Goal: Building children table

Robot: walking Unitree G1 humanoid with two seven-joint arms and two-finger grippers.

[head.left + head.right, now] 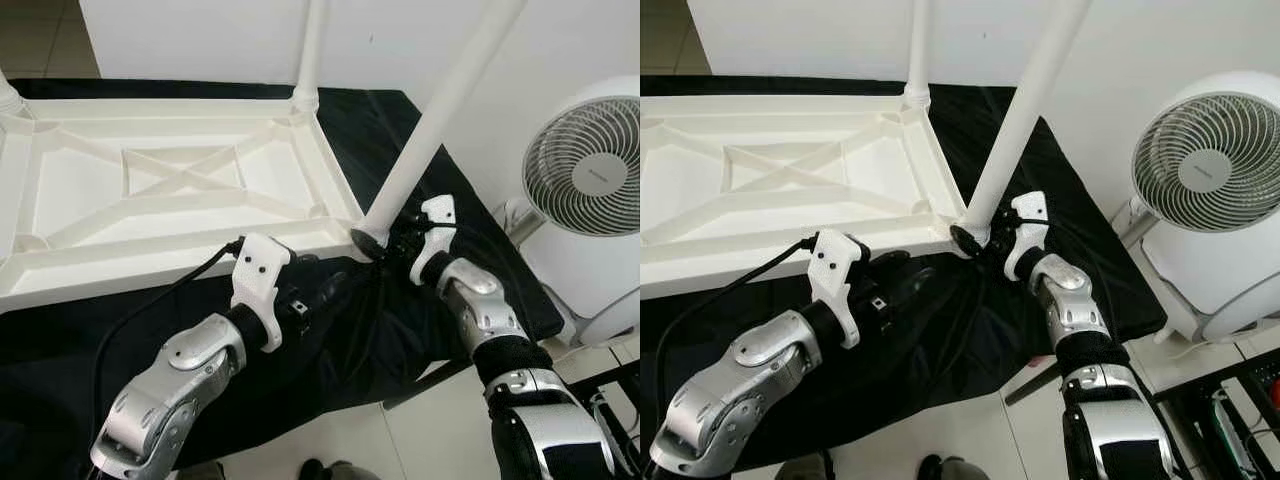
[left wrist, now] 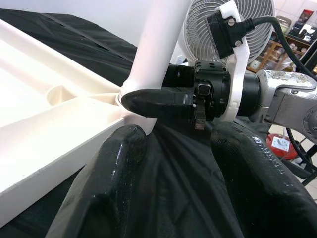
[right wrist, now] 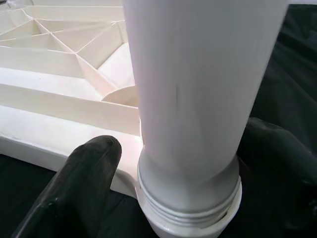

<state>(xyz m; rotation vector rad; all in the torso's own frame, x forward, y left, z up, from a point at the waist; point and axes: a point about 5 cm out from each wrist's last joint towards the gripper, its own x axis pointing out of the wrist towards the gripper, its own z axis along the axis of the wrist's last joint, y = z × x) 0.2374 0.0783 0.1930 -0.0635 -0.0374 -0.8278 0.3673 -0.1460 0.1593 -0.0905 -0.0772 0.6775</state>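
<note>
A white plastic table top [image 1: 180, 180] lies upside down on a black cloth. One white leg [image 1: 310, 50] stands upright in its far right corner. A second white leg [image 1: 430, 130] leans over the near right corner, its threaded end [image 3: 188, 208] sitting at the corner socket. My right gripper [image 1: 378, 238] is open around this leg just above the thread, one finger [image 3: 94, 173] on each side. My left gripper [image 1: 335, 285] is open, low over the cloth just in front of that corner, fingers [image 2: 114, 173] spread wide and holding nothing.
A white floor fan [image 1: 585, 165] stands close on the right, beside the black-covered surface's edge [image 1: 520, 300]. A white wall runs behind the table top. A black cable [image 1: 150, 305] trails from my left wrist across the cloth. Tiled floor [image 1: 420, 440] lies below.
</note>
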